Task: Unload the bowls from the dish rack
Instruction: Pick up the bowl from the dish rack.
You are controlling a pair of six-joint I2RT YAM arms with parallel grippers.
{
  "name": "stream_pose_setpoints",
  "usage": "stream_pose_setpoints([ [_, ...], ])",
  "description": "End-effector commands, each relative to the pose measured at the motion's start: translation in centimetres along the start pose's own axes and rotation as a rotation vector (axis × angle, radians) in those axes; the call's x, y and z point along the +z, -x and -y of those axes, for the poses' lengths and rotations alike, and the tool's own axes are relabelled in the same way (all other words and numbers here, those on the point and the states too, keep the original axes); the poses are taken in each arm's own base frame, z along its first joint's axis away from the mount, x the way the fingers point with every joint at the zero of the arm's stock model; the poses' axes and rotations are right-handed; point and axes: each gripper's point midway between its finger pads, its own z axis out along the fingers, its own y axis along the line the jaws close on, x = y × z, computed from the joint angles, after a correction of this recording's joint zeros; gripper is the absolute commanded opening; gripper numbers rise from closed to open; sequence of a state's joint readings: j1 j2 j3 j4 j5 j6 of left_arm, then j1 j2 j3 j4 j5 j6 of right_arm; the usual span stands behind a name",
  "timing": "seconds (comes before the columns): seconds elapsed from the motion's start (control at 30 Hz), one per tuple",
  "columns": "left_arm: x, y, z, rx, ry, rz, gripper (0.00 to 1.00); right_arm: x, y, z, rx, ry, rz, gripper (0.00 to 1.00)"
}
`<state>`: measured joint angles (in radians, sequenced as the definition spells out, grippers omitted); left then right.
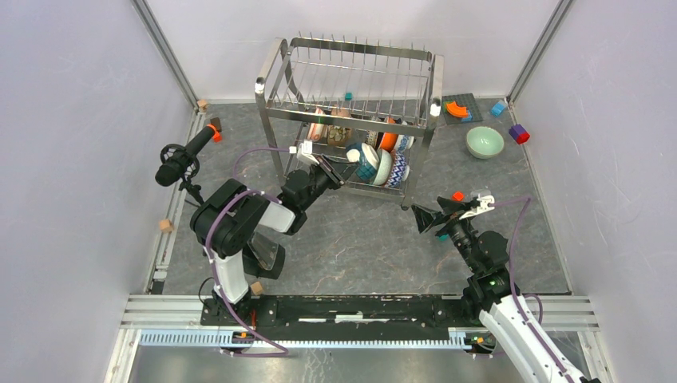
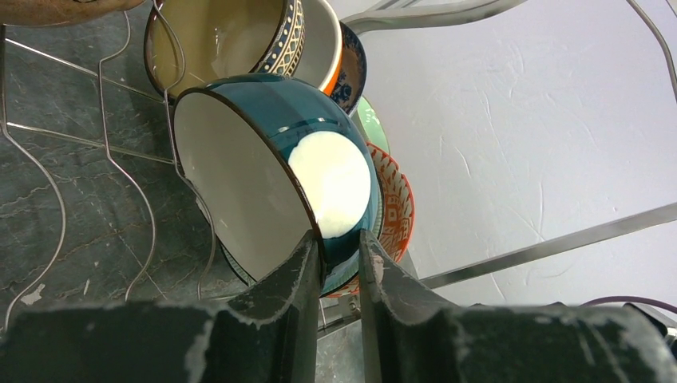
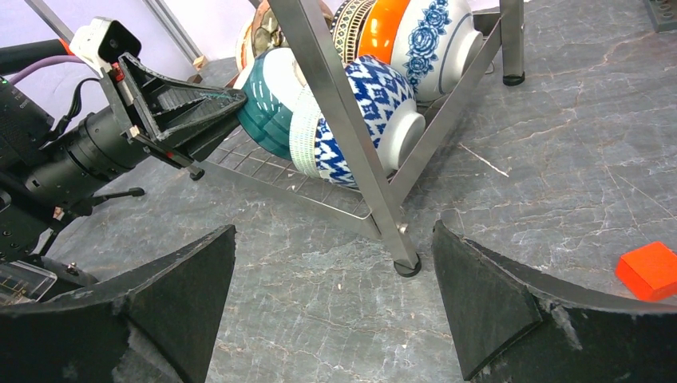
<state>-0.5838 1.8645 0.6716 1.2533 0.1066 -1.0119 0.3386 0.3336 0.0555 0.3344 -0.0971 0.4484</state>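
The left pincer (image 2: 339, 267) is nipped narrow on the rim of the teal bowl (image 2: 267, 171). That bowl stands on edge in the lower tier of the dish rack (image 1: 303, 114), beside a blue-and-white bowl (image 3: 375, 104). The right pincer (image 3: 334, 231) gapes wide, empty. A pale green bowl (image 1: 484, 142) sits on the table (image 1: 359, 239). The rack's leg hides part of the row.

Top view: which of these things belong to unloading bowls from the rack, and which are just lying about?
Job: dish rack, teal bowl held by left gripper, blue-and-white bowl, orange bowl, pale green bowl.
Lying about: microphone, orange block, purple block, blue block.
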Motion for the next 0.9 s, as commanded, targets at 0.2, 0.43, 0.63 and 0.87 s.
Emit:
stream_pose_setpoints([
  [0.2,-1.4,8.6,11.3,-0.034,-0.34,0.238,0.02,0.0,1.0,-0.5,-0.001,0.021,0.036,0.97],
  [0.43,-1.5,9.2,12.4,-0.016,-0.351,0.234,0.02,0.0,1.1,-0.5,0.0,0.02,0.038,0.97],
  [0.63,-1.9,8.8,12.1,-0.016,-0.339,0.223,0.02,0.0,1.1,-0.6,0.001,0.023,0.039,0.97],
  [0.87,-2.3,8.7,12.4,0.027,-0.315,0.203,0.02,0.0,1.3,-0.7,0.003,0.024,0.042,0.97],
])
